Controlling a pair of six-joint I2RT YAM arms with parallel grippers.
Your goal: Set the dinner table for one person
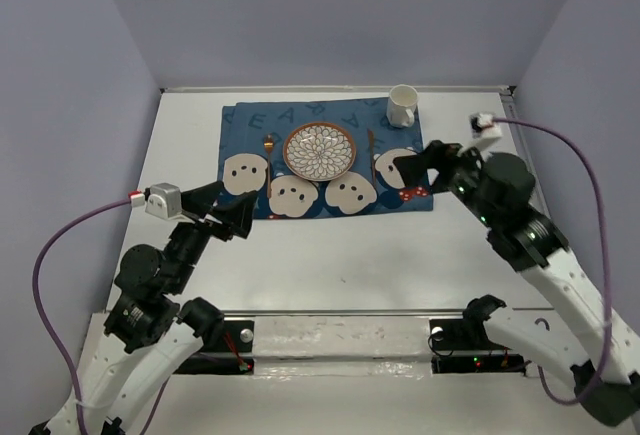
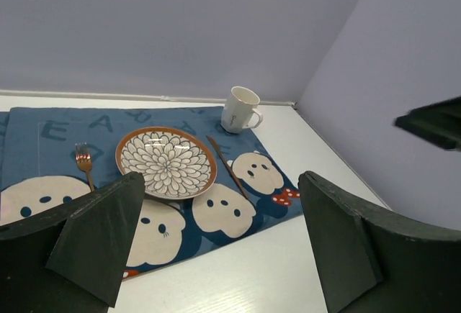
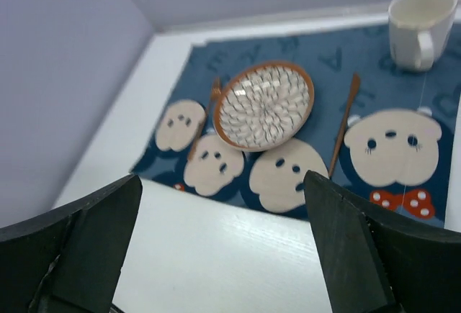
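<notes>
Dinner table (image 1: 330, 255): the white tabletop is filling the middle of the overhead frame, and I am viewing it from above both arms.
Mat (image 1: 250, 120): a dark blue cloth is lying on the table in the upper centre, with pale cartoon faces lining its lower edge.
Writing: I am reading large dark blue letters "A" and "E" along the mat's upper strip. A small mark on the mug is too tiny for me to read.
Plate (image 1: 319, 150): a brown-rimmed dish with a white petal pattern is sitting at the mat's centre.
Fork (image 1: 269, 145): it is lying on the mat just left of the plate.
Slim brown utensil (image 1: 371, 150): it is lying on the mat just right of the plate.
Mug (image 1: 402, 106): the white mug is standing upright at the mat's upper right corner.
Left gripper (image 1: 225, 210): it is hovering left of centre, near the mat's lower left corner. Its jaws are standing wide apart and gripping nothing.
Right gripper (image 1: 420, 163): it is hanging right of centre, over the mat's lower right corner. Its jaws are spread wide and empty.
</notes>
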